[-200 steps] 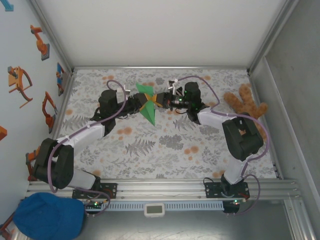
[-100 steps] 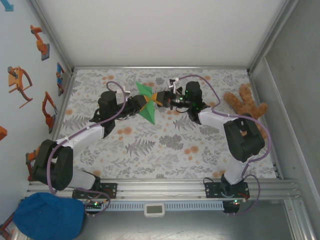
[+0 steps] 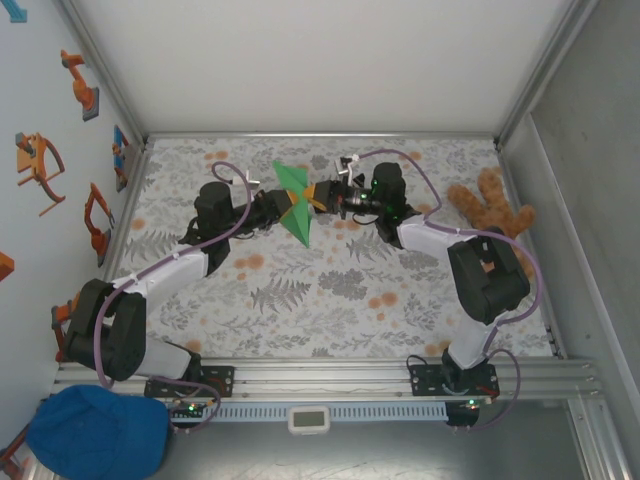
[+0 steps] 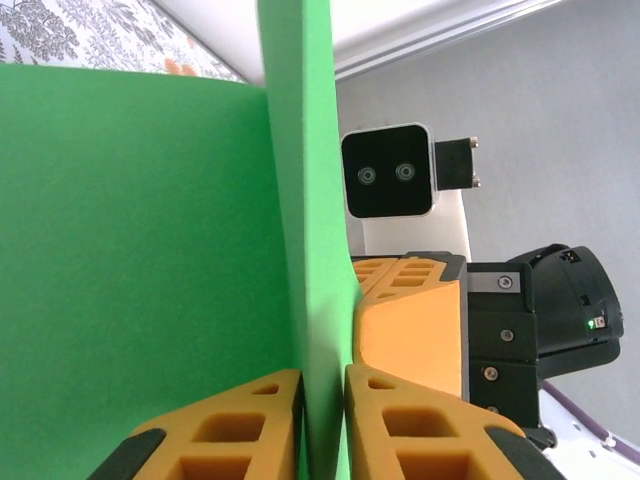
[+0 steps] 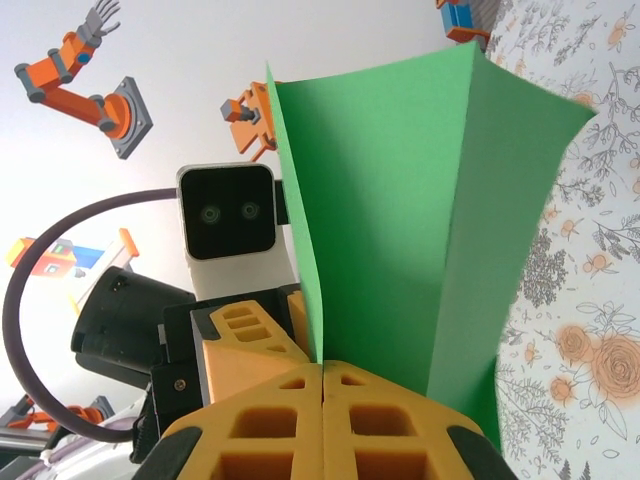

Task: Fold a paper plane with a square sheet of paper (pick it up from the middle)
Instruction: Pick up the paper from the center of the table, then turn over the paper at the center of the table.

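**Ann:** While both arms reach in over the far middle of the table (image 3: 330, 300), where's the green paper (image 3: 298, 232)?

**Ben:** Right between them, Ann. It's folded to a pointed shape, with one sharp corner aimed back toward the arm bases.

**Ann:** And the left gripper (image 3: 283, 207)?

**Ben:** Narrow. On its wrist camera the orange fingers (image 4: 230, 430) press from either side on a fold of the paper, which stands up between them like a thin wall. A broad green flap spreads off to the left.

**Ann:** The right gripper (image 3: 318, 197)?

**Ben:** Pinched tight too. Its two orange fingertips meet, and the paper rises straight out of the seam. Above them it opens into two flaps with a crease between.

**Ann:** So both are clamped on the same paper, nose to nose.

**Ben:** Yes, each camera sees the other's face just behind the green.

**Ann:** Anything else around?

**Ben:** A brown teddy bear (image 3: 490, 205) lies by the table's right edge, well apart. A blue cap (image 3: 95, 430) sits beside the left arm's base.
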You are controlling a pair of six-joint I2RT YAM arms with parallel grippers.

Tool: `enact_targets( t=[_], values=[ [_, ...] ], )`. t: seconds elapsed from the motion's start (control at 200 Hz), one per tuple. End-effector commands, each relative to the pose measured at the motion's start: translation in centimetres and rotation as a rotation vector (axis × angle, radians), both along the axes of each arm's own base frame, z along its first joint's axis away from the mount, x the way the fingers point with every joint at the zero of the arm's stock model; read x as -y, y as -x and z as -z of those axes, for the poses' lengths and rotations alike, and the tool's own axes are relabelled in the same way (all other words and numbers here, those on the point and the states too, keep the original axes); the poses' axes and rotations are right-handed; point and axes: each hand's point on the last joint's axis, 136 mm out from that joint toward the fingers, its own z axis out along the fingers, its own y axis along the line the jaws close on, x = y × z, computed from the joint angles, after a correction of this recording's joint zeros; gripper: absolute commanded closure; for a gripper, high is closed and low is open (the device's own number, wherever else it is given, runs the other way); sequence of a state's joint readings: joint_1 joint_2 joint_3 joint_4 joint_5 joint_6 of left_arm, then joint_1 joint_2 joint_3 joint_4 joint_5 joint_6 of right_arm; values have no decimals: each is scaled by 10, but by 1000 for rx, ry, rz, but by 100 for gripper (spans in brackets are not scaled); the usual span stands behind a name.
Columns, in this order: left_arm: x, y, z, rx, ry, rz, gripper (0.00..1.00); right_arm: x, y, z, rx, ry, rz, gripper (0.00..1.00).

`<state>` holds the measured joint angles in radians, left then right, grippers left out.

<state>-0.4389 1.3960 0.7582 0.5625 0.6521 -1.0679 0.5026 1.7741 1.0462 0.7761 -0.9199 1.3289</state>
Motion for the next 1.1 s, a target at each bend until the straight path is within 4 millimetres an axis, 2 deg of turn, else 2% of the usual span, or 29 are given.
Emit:
enact_targets(
  t=[0.0, 0.195, 0.376, 0.446, 0.621, 0.731, 0.791, 0.871, 0.991, 1.092],
  values=[
    [-2, 2, -12, 55, 16, 14, 85, 8, 1, -17, 50, -31, 13, 91],
    [-6, 0, -5, 35, -2, 3, 87, 16, -3, -15, 42, -28, 49, 82],
    [-10, -2, 0, 25, -33, -5, 90, 23, -6, -11, 37, -22, 75, 79],
    [-14, -3, 11, -3, -93, -21, 92, 29, -10, -5, 32, -12, 102, 76],
    [-40, 3, 51, -105, -435, -74, 93, 52, -15, 13, 32, 31, 187, 69],
    [-62, 12, 66, -133, -709, -101, 93, 65, -17, 31, 41, 111, 224, 69],
    [-75, 16, 71, -143, -849, -122, 93, 72, -14, 45, 55, 227, 246, 68],
    [-93, 21, 74, -150, -1025, -151, 93, 93, -10, 61, 95, 446, 295, 68],
    [-114, 21, 74, -140, -1261, -194, 93, 129, -5, 66, 158, 707, 371, 68],
    [-130, 19, 75, -150, -1443, -219, 93, 152, -2, 64, 185, 826, 422, 68]
  ],
)
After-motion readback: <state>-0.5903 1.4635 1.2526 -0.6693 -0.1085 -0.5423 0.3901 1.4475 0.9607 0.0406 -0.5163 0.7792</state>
